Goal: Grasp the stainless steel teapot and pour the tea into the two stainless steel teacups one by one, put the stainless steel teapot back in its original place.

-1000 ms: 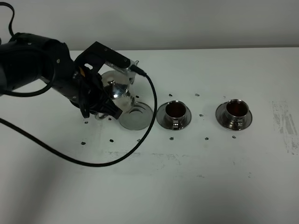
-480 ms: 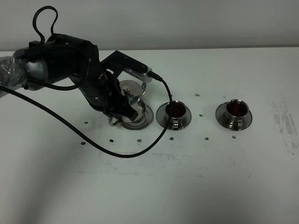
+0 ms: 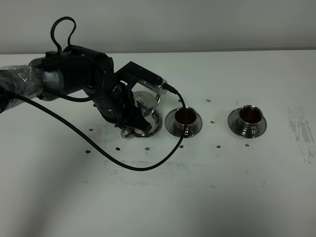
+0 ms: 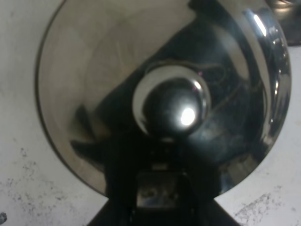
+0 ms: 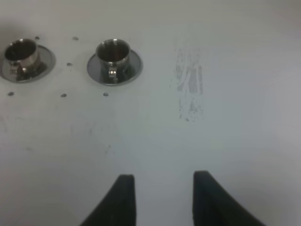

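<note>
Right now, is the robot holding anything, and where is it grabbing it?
The left end effector holds the stainless steel teapot, apparently by its loop handle, though the arm hides the contact. The right one holds nothing.

A robot test bench is suggested by the bare white table (image 3: 207, 197), dotted with position marks (image 3: 217, 146), against a plain wall (image 3: 197, 24).

hidden: teapot (image 3: 147, 112) mostly behind left arm | cut off: teapot rim in wrist view | saucer beneath: partly seen

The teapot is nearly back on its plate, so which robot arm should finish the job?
The left. Its gripper is clamped at the teapot, right over the plate. The right gripper is away near the far cup, holding nothing.
</note>
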